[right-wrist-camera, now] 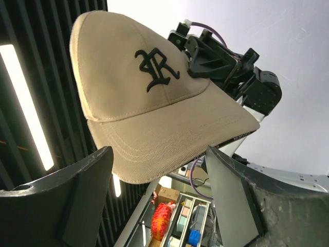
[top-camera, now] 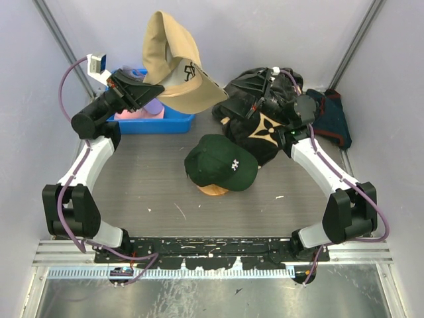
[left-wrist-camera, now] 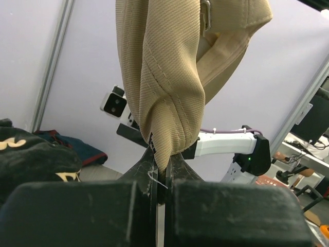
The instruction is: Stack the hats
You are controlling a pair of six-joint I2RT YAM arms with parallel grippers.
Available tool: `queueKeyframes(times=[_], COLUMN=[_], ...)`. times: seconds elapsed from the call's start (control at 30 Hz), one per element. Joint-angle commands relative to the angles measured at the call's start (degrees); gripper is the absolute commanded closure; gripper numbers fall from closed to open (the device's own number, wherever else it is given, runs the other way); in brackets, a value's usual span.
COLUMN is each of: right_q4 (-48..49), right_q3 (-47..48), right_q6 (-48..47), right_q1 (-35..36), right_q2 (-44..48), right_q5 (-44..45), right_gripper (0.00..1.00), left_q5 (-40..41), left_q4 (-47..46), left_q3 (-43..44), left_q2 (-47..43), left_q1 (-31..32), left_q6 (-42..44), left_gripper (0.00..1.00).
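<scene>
The tan cap (top-camera: 173, 65) hangs in the air above the far left of the table (top-camera: 152, 192), near the blue bin (top-camera: 177, 123); the left jaws are pinched tight on a bunched fold of its crown fabric (left-wrist-camera: 169, 82), and its brim droops toward the middle. From the right wrist view its logo and brim (right-wrist-camera: 154, 134) face the right jaws, which stand wide with nothing gripped; the brim sits just before their gap, though I cannot tell whether it touches either finger. The dark green cap (top-camera: 222, 162) already sits on the wooden stand (top-camera: 213, 191) at the table's centre; a pink cap (top-camera: 129, 114) and a lavender cap (top-camera: 154, 106) lie in the bin; the black flowered cloth (top-camera: 262, 129) lies beyond, under the right arm (top-camera: 318, 165).

The hold is only a pinch on soft cloth, so the cap could slide free if the right jaws close on the brim and pull; a crumpled crown may not seat over the green cap, and a sideways push while lowering it could knock the green one off its stand.
</scene>
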State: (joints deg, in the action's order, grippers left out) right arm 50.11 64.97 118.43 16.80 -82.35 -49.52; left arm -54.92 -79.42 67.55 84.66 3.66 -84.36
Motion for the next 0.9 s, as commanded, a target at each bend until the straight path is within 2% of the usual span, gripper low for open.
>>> queueKeyframes(times=[0.0,0.33,0.67,0.77,0.87], right_q4=[4.10,4.15,3.67,3.49,3.23], right_q3=[2.79,2.90,5.83,6.63,7.42], right_q6=[19.18,17.96,17.62,17.38,17.01], right_q1=[0.79,5.57,7.59,7.95,8.15], right_q2=[1.24,-0.45,-2.20,-2.46,-2.73], right_q5=[2.98,5.65,6.62,6.63,6.60], right_gripper=[0.22,0.22,0.27,0.32,0.46], left_q5=[-1.65,-2.83,-3.38,-3.53,-3.24], left_q4=[-2.50,-2.50,-2.50,-2.50,-2.52], left_q3=[0.21,3.40,6.87,6.60,6.14], left_q2=[-1.04,1.02,3.02,3.44,3.64], left_q1=[0.10,1.66,3.65,3.81,3.81], left_q6=[2.21,3.20,3.21,3.31,3.59], left_gripper=[1.00,1.00,1.00,1.00,1.00])
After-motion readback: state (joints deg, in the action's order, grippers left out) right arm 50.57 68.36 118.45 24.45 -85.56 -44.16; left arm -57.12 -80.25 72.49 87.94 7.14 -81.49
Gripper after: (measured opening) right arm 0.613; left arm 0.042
